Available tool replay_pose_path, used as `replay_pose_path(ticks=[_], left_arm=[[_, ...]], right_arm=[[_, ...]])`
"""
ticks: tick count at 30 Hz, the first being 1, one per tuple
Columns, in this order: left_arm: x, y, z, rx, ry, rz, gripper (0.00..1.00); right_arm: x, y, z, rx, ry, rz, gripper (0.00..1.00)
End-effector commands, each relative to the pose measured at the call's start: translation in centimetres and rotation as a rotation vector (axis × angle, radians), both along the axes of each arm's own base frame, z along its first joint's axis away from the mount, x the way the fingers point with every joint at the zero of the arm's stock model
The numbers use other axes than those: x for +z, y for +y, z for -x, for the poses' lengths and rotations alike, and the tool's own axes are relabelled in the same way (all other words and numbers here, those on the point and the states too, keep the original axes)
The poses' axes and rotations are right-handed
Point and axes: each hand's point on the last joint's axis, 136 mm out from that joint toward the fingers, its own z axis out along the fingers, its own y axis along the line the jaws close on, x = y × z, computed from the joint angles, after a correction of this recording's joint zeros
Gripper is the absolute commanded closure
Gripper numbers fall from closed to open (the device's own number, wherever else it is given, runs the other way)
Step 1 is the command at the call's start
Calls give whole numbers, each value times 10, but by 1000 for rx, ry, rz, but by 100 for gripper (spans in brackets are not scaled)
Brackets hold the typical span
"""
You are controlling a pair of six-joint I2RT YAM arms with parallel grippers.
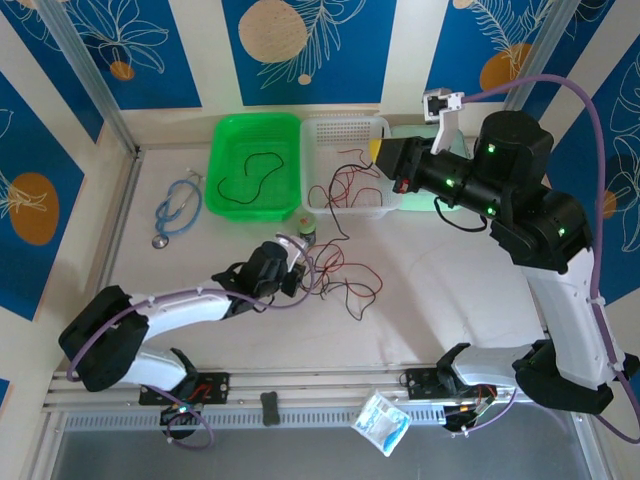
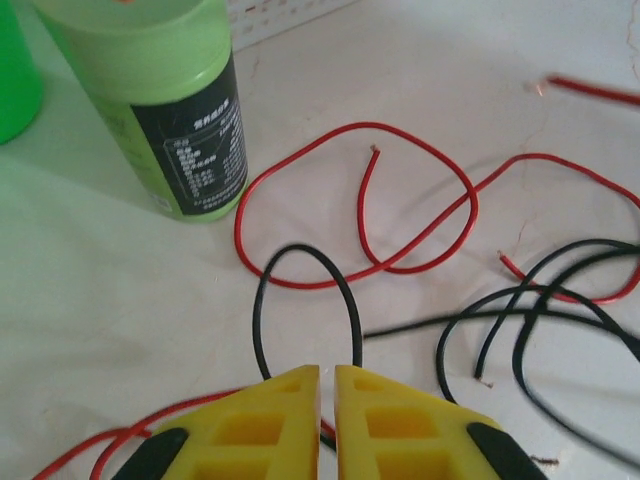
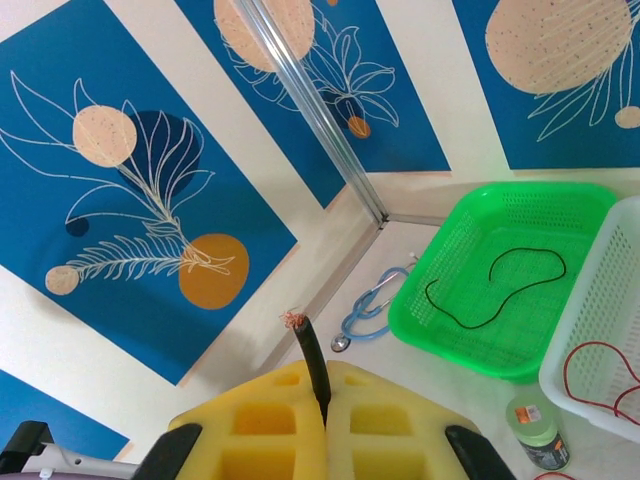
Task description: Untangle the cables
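Cables (image 1: 345, 280) in red and black lie in a messy heap on the surface, just on the near side of the green bottle (image 1: 303, 237) and a bit to its right. The left end effector (image 2: 327, 385) sits low over the heap, also on the near side of the bottle. Its yellow jaws are almost together, with only a thin slit between them. A black loop (image 2: 305, 290) pokes out from under the tips, toward the bottle. It is too hard to tell if a wire is really pinched.

Past the bottle and to its left stands a green basket (image 1: 215, 170) with one black wire (image 1: 250, 180) curled inside. Past the bottle and to its right stands a white basket (image 1: 345, 122) with red wires (image 1: 342, 182) in it. The right end effector (image 3: 325, 385) is up high beside the white basket, squeezed tight on the end of a black cable (image 3: 312, 355).

The loops cross each other many times, so a pull may drag the whole heap and not just one wire. One red loop lies right beside the bottle, so the heap could bump it and tip it over. The jaws may also catch two wires at once, or a thin wire may slip out.
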Motion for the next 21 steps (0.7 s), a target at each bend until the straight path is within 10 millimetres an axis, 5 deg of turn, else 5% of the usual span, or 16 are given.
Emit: replay_pose_path(ticks=[1,7,11,21], left_arm=[[15,5,9,-4,-24,35,80],[51,33,42,-49,-110,90,42],[65,38,64,-114,-107,123,28],[40,-19,81,-301,-36,113,17]], right_arm=[[10,-6,4,-9,-41,-2,100],[4,-3,-1,-11,-28,3,100],[4,-1,-3,-10,-28,-3,100],[6,3,-8,-12,-17,-15,100]])
